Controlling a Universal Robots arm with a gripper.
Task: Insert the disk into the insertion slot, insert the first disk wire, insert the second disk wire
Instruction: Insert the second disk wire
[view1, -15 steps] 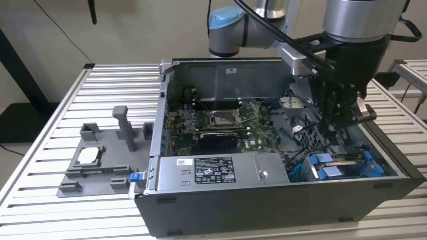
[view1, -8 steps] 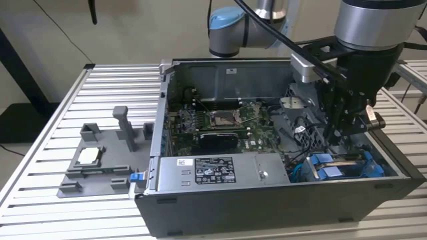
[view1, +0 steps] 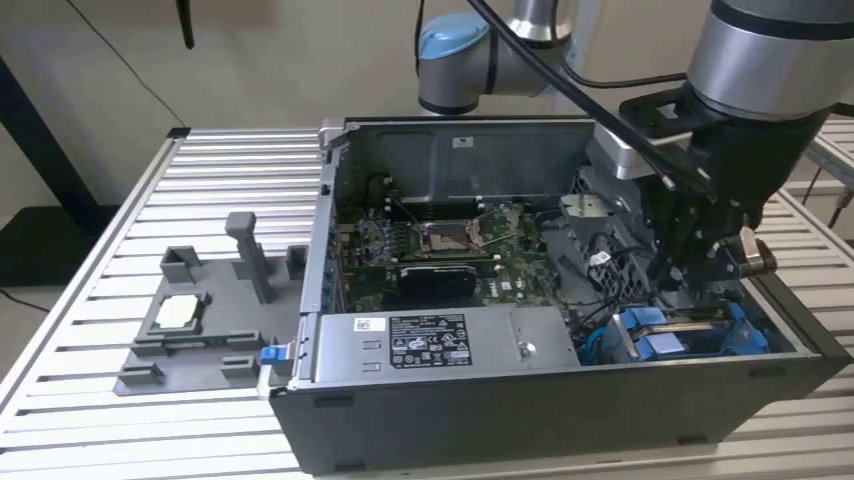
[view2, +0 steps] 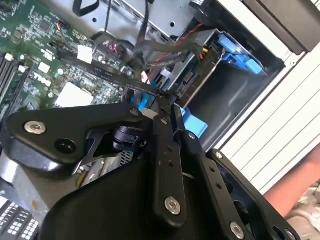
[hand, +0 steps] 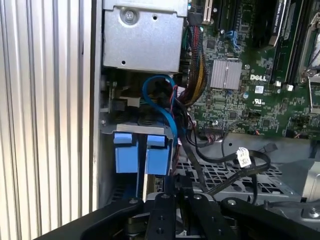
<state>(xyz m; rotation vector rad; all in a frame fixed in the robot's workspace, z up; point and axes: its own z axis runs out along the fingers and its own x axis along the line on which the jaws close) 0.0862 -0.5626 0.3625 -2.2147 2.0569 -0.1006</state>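
Slatted aluminium table (view1: 80, 330) under our open PC case (view1: 534, 420). Disk (view1: 683, 335), blue carrier and all, sits in the insertion slot (view1: 761, 345) at the case's corner on the exterior view's right. Our gripper (view2: 165, 102) hovers just above it, fingers (view2: 162, 150) pinched together on a thin black cable (view2: 107, 75).

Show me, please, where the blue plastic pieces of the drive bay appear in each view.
Exterior view: the blue plastic pieces sit in the case corner at the exterior view's right, under the gripper.
Second wrist view: the pieces lie just past the gripper.
First wrist view: they lie beside the case wall.
Shared landmark: the green motherboard.
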